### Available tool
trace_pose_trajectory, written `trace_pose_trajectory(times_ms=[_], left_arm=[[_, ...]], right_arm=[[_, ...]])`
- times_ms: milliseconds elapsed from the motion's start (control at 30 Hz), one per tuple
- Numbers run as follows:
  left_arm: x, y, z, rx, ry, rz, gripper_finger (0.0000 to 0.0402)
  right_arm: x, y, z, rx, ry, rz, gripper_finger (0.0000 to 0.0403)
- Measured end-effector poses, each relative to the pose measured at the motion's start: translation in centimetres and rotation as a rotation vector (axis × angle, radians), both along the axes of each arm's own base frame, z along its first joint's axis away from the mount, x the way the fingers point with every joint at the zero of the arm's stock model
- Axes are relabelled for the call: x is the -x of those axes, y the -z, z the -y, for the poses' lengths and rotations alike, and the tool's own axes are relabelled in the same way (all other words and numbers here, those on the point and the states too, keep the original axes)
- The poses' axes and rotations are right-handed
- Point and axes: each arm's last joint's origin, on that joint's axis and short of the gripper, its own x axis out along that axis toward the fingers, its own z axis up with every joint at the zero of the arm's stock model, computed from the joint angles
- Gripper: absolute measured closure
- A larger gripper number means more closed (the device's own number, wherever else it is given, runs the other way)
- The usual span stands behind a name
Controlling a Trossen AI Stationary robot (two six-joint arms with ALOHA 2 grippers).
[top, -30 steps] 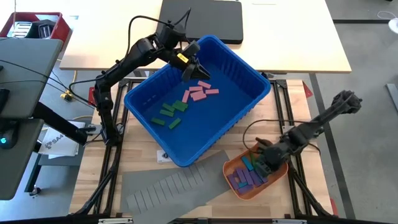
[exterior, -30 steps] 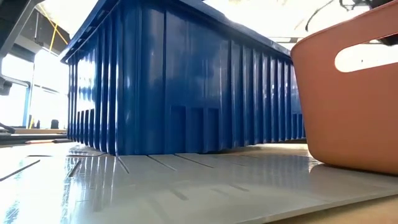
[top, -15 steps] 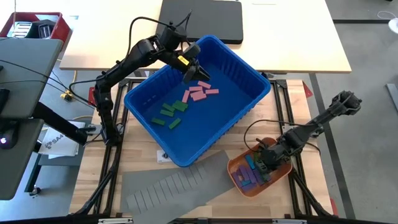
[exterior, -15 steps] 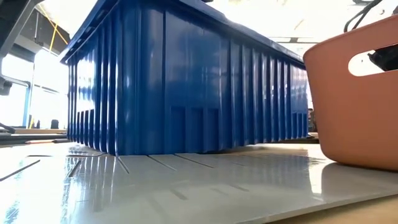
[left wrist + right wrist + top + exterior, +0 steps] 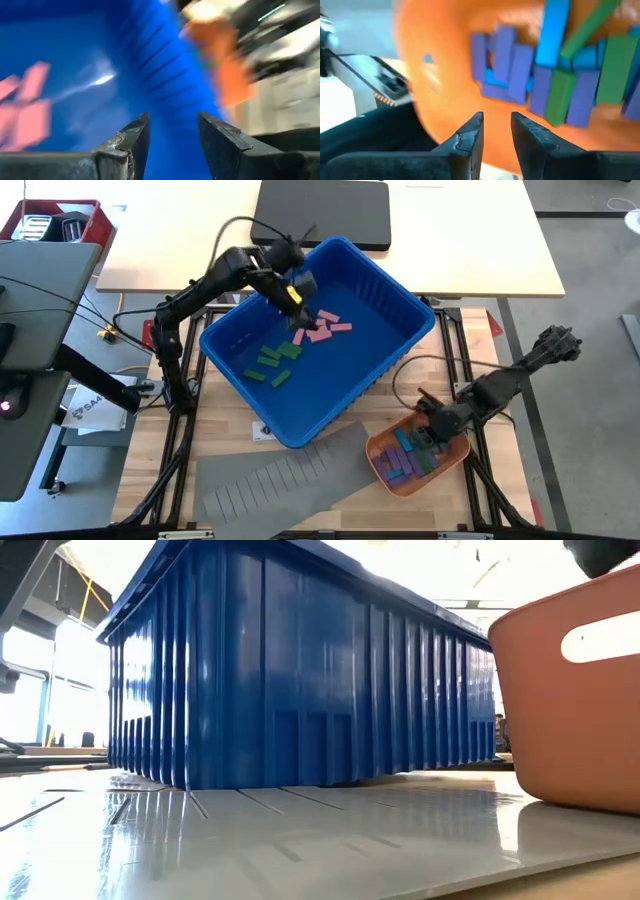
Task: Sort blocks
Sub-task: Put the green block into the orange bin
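We look straight down from overhead and level from the tabletop; both views share the blue bin (image 5: 318,340) (image 5: 300,670).

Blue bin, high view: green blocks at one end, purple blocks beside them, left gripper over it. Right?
Not quite. The blocks beside the green blocks in the blue bin are pink blocks, not purple; the high view shows it. The left gripper is over the bin, as you say.

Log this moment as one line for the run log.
left gripper: open, over blue bin, above pink blocks | right gripper: open, empty, at orange tray rim
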Motion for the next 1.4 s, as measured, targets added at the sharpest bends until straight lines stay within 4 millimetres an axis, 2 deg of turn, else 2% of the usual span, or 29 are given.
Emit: trace_pose_trajectory(times_ms=[133, 300, 433, 600, 700, 800, 1067, 1400], left_arm=[[-0.2, 3.5, 0.2, -0.089, -0.092, -0.261, 0.0246], [-0.2, 10.4, 0.3, 0.13, -0.145, -0.505, 0.024], [0.4, 16.0, 1.0, 0.219, -0.178, -0.68, 0.0217], [1.2, 21.0, 1.8, 0.235, -0.227, -0.773, 0.0168], [1.7, 22.6, 1.9, 0.136, -0.288, -0.828, 0.015], [2.1, 23.4, 1.8, 0.088, -0.308, -0.853, 0.015], [1.9, 24.7, 1.7, 0.059, -0.319, -0.799, 0.0177], [2.0, 26.6, 2.4, 0.023, -0.313, -0.763, 0.0203]], right_arm=[[-0.1, -4.0, 0.5, 0.133, 0.007, 0.145, 0.031], [-0.3, -7.8, 1.4, 0.368, 0.024, 0.357, 0.0309], [-0.5, -9.3, 2.4, 0.505, 0.083, 0.429, 0.0309], [-0.9, -9.5, 3.7, 0.594, 0.083, 0.411, 0.0309], [-1.1, -9.3, 4.5, 0.617, 0.077, 0.381, 0.0309], [-1.3, -9.3, 5.2, 0.611, 0.052, 0.362, 0.0309], [-1.7, -9.2, 6.5, 0.582, 0.006, 0.333, 0.0309], [-1.9, -9.2, 7.2, 0.559, 0.02, 0.323, 0.0309]])
